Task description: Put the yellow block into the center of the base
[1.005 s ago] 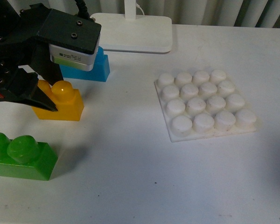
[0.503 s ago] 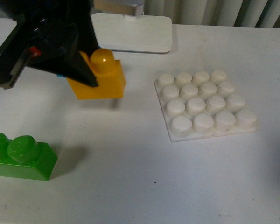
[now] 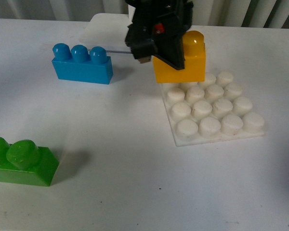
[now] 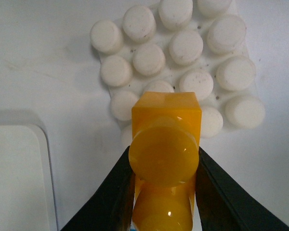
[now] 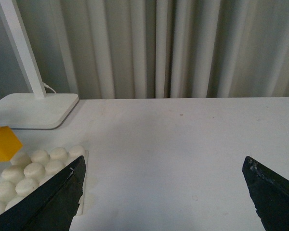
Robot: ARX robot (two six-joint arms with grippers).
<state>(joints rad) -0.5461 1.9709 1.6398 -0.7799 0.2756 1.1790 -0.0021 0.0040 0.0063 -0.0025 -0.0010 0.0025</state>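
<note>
Left arm: reaches in from the far side, hanging over the base's far left corner, wrist camera looking straight down.
Left claw point(image 3: 169, 57): closed on the yellow block point(image 3: 184, 61), one black finger point(image 4: 119, 190) pressed to each long side.
Yellow block: level, studs up, off the tabletop point(image 3: 125, 159), over the outer studs of the base point(image 3: 216, 108) rather than its center.
Right claw point(image 5: 164, 195): spread wide and empty, low over bare tabletop beside the base.
Blue brick point(image 3: 82, 65): on the tabletop, well left of the base.
Green brick point(image 3: 21, 161): near left corner.
Lamp stand point(image 5: 36, 109): behind the base.
</note>
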